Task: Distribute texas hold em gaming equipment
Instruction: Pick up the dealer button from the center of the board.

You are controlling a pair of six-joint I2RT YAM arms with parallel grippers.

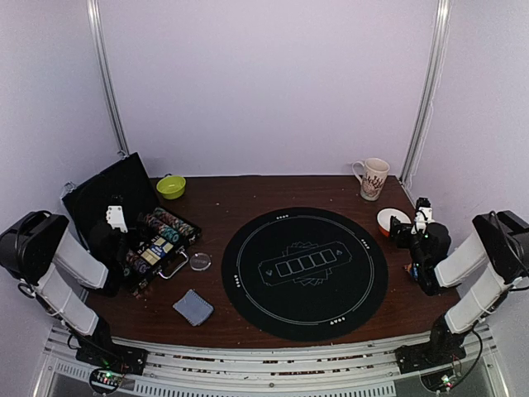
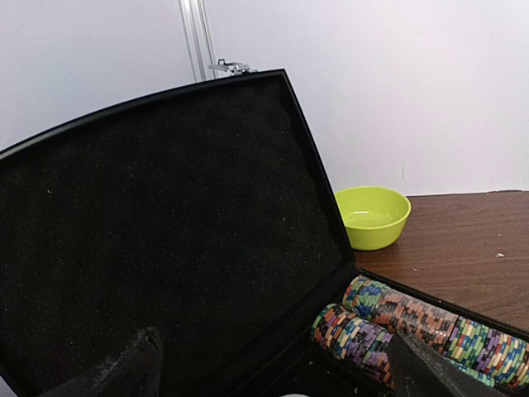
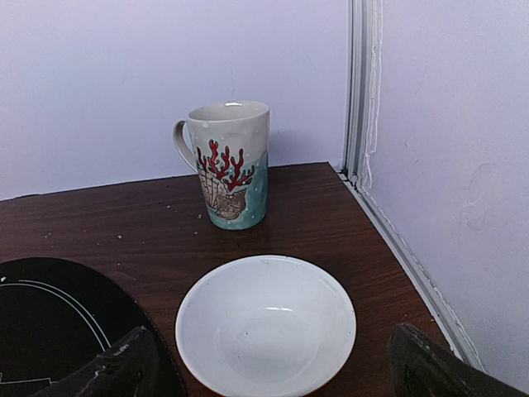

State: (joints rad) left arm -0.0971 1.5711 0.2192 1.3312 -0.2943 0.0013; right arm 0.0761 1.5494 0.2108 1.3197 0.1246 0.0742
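Note:
An open black case [image 1: 107, 194] at the left holds rows of multicoloured striped poker chips [image 1: 161, 231], also in the left wrist view [image 2: 397, 322]. A grey-blue cloth [image 1: 193, 307] lies on the table in front of the case. A clear button disc [image 1: 199, 261] lies beside the case. My left gripper [image 1: 116, 212] hovers over the case, open and empty [image 2: 273, 343], facing the lid [image 2: 165, 223]. My right gripper [image 1: 403, 227] is open and empty [image 3: 270, 335] above the red-and-white bowl [image 3: 266, 322]. Orange and blue discs partly show.
A round black poker mat [image 1: 304, 273] with five card outlines lies mid-table. A green bowl [image 1: 171, 186] stands behind the case. A patterned mug [image 1: 374, 178] stands at the back right, behind the red-and-white bowl [image 1: 388, 220]. The wall rail [image 3: 388, 223] runs close on the right.

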